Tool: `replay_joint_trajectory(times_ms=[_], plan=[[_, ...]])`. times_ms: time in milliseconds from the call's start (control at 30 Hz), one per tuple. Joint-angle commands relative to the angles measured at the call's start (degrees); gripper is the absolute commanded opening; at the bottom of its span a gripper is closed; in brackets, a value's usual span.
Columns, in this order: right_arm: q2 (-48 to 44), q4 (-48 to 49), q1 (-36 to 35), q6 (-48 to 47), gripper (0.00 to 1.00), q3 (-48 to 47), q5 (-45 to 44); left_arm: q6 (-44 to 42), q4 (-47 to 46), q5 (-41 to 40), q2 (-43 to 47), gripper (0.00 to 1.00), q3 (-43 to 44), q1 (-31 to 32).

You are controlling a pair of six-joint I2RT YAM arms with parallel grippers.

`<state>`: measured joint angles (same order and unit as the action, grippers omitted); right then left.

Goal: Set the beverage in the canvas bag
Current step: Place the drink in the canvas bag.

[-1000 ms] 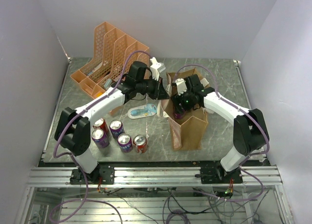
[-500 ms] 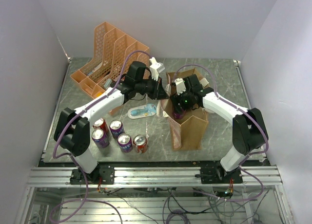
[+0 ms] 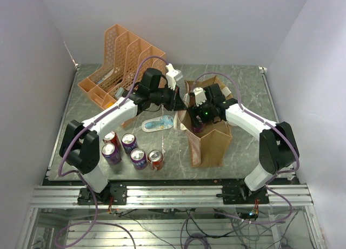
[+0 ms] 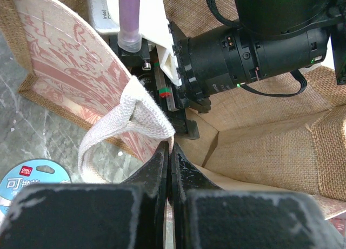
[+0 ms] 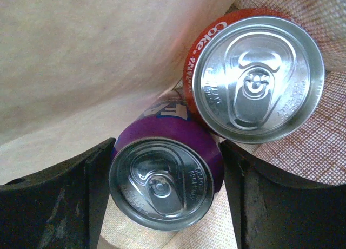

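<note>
The canvas bag (image 3: 212,144) stands upright at the middle right of the table. My left gripper (image 3: 183,103) is shut on its left rim, the cloth pinched between the fingertips (image 4: 169,149) just under the white strap handle (image 4: 135,115). My right gripper (image 3: 198,123) reaches down into the bag's mouth. Inside, a purple beverage can (image 5: 163,179) stands between my right gripper's (image 5: 167,147) open jaws, with a small gap on the right side. A red Coke can (image 5: 254,78) stands against it on the bag's floor.
Several more cans (image 3: 133,150) stand in a cluster on the table at the front left. An orange mesh file organiser (image 3: 121,59) stands at the back left. A blue-and-white packet (image 3: 158,124) lies left of the bag.
My right jaws have widened around the purple can inside the bag. Both arms have barely moved, and the left keeps its pinch on the bag's rim.
</note>
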<state>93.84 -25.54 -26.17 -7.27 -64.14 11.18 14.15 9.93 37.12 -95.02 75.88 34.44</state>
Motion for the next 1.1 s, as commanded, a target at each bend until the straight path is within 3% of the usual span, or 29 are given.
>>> replay_joint_trajectory(times_ms=[0, 367, 1067], plan=[[-0.9, 1.1, -1.2, 0.8, 0.76, 1.3, 5.0, -1.7, 2.1, -0.8, 0.5, 0.07, -0.8, -0.2], [-1.8, -1.8, -1.1, -0.9, 0.84, -1.5, 4.9, -2.6, 2.5, -0.8, 1.0, 0.07, -0.8, -0.2], [-11.1, -5.4, -0.6, -4.9, 0.85, -8.7, 0.4, -1.0, 1.1, -1.6, 1.8, 0.07, -1.3, -0.8]])
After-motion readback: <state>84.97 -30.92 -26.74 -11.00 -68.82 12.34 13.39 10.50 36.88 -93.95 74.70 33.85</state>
